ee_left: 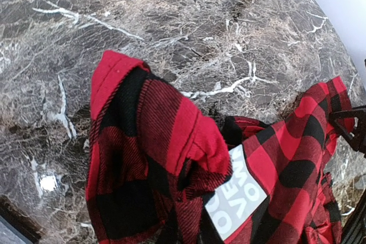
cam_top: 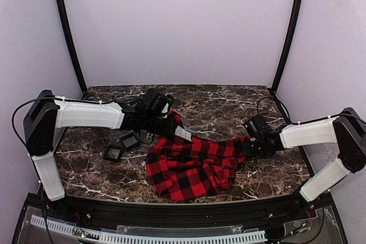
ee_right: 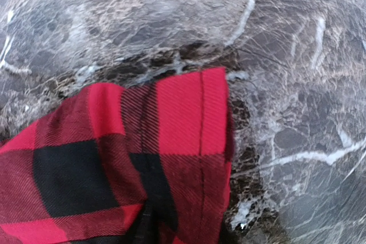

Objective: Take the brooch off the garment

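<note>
— Is the brooch being shown?
— Nowhere on the garment (cam_top: pixel 191 167), so the nearer arm cannot be told. The garment's far-left corner is being met by the left jaws, its right end by the right jaws; closure of either cannot be told.

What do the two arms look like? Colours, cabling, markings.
Left arm and right arm match: white tubular link covers, chunky black joint housings, black wrist ends. A thin black cable loops by the left shoulder, another above the right wrist. No markings legible.
</note>
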Controlling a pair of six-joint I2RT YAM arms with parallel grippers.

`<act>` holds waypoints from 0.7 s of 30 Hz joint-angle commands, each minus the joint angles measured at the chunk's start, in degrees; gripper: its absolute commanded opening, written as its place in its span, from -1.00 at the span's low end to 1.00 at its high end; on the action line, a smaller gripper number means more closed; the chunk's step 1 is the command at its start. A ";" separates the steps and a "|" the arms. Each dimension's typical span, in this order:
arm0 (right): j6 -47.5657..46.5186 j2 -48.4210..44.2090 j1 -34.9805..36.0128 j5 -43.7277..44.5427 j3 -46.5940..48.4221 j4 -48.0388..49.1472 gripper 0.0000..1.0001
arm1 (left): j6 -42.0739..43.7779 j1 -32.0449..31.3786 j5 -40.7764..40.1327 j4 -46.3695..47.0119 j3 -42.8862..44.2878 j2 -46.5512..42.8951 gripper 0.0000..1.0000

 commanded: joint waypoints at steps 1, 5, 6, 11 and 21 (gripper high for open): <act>0.64 -1.85 -0.29 0.01 0.98 -0.44 -0.86 | 1.01 -0.13 -4.03 -1.73 0.59 -5.63 -0.95; -0.78 -8.71 -0.50 2.30 5.08 -5.63 -1.00 | 4.57 0.00 -12.48 -4.14 1.82 -11.64 -0.98; -1.54 -10.85 -0.73 3.61 6.78 -7.57 -1.00 | 5.41 0.02 -16.18 -5.39 2.69 -12.95 -0.98; -6.30 -21.84 -3.80 10.08 16.62 -16.28 -1.00 | 12.32 1.11 -25.10 -6.99 5.31 -25.21 -0.98; -12.18 -39.16 -5.47 16.66 28.11 -20.90 -1.00 | 22.87 2.02 -8.98 -1.12 5.52 -39.18 -0.90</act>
